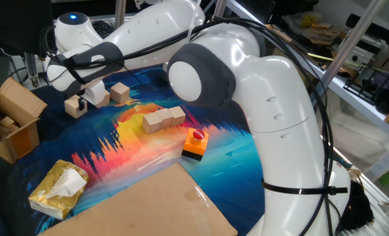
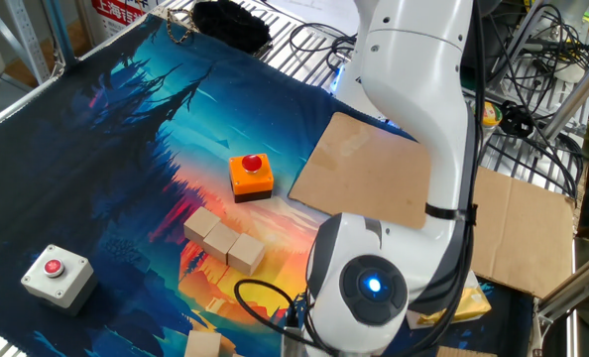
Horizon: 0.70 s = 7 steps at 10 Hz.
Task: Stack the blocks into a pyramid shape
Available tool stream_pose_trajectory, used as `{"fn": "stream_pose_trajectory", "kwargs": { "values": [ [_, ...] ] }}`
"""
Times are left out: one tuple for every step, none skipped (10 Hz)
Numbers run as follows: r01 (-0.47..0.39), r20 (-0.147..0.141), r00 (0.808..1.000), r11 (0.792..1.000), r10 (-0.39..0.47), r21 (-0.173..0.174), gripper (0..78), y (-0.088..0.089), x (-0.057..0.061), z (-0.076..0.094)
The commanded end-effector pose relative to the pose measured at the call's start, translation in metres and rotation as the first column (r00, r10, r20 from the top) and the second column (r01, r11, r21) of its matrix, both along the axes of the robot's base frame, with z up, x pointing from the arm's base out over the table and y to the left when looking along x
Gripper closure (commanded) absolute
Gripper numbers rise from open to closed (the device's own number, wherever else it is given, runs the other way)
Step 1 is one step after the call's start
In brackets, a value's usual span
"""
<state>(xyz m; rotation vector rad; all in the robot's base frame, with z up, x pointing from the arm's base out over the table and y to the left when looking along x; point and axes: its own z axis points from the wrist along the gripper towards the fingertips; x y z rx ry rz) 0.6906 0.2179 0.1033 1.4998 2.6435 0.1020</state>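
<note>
A: Gripper (image 1: 83, 99) state? Blocks?
B: Gripper low at 9 o'clock on the mat (image 1: 135, 157); fingers mostly hidden, can't tell if open or closed. One block touching at its 9. Loose blocks: one (image 1: 120, 92) at 2, another behind the fingers.
A: Rest?
B: Row of three (image 1: 162, 119) mid-mat, touching. Orange button (image 1: 195, 143) at its 5 o'clock. Box (image 1: 11, 118) far 9.

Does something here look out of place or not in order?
Nothing looks spilled or broken. Three blocks sit in a tidy touching row, and two more lie loose near the gripper, which touches another. A crumpled yellow packet lies at the mat's edge.
</note>
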Motion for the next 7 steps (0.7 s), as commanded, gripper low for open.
{"fn": "stream_pose_trajectory", "kwargs": {
  "values": [
    [-0.383, -0.035, 0.922, 0.922, 0.385, 0.057, 76.4, 0.001, -0.034, 0.059],
    [-0.44, -0.038, 0.896, 0.896, 0.442, 0.051, 76.4, 0.001, -0.04, 0.064],
    [-0.492, -0.046, 0.869, 0.87, 0.493, 0.031, 76.4, 0.0, -0.046, 0.068],
    [-0.534, -0.046, 0.844, 0.845, 0.535, 0.028, 76.4, -0.001, -0.051, 0.071],
    [-0.573, -0.052, 0.818, 0.819, 0.573, 0.017, 76.4, -0.002, -0.054, 0.075],
    [-0.617, -0.068, 0.786, 0.787, 0.615, 0.0, 76.4, -0.004, -0.057, 0.078],
    [-0.649, -0.069, 0.759, 0.761, 0.648, 0.005, 76.4, -0.005, -0.06, 0.082]
  ]
}}
